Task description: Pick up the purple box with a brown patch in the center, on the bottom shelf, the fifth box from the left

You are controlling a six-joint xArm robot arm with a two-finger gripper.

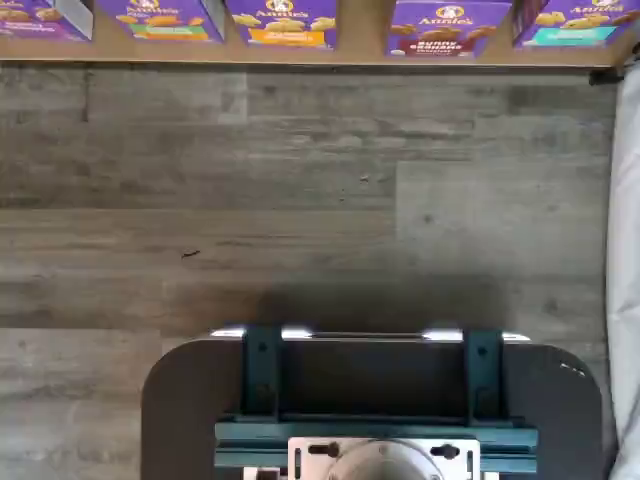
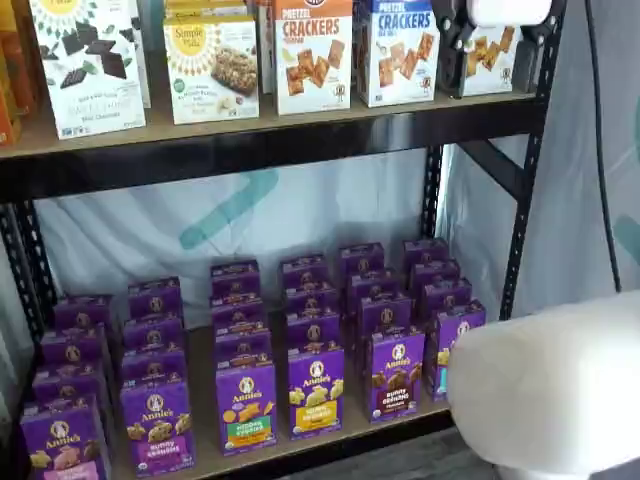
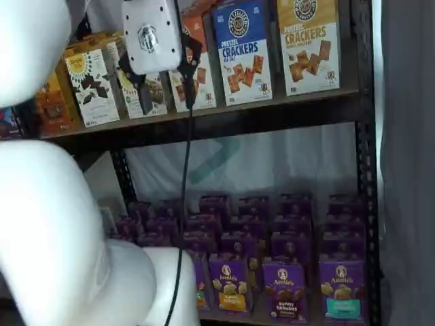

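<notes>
Your purple box [image 2: 396, 373] stands upright at the front edge of the bottom shelf [image 2: 330, 440], brown cookies mid-front, white lettering below. In a shelf view it has a purple carton with yellow cookies [image 2: 316, 388] just beside it on one side and a carton with a teal band [image 2: 441, 362], partly hidden by the white arm [image 2: 550, 385], on the other. More purple cartons line up behind it in rows running to the back of the shelf.

The other shelf view shows the same box [image 3: 284, 288] in the front row between the yellow-cookie carton [image 3: 230, 282] and the teal-band carton [image 3: 341, 287]. In the wrist view you see the box [image 1: 448, 28] along the shelf's edge, with grey wood-look floor [image 1: 300, 180] filling most of the picture and the dark mount with teal brackets [image 1: 370, 400] near the edge.

The gripper [image 3: 160, 85] hangs high, level with the upper shelf [image 3: 224, 119], in front of the cracker cartons [image 3: 241, 51] and well apart from the purple box. Its white body [image 3: 151, 34] faces the camera; the black fingers [image 3: 139, 95] show below it with a cable [image 3: 185, 176] trailing down. You cannot tell from either shelf view whether the jaws are spread or pressed together; they pinch no box. In a shelf view the gripper [image 2: 470, 45] appears only partly at the top edge, dark against a cracker carton [image 2: 490, 50].
</notes>
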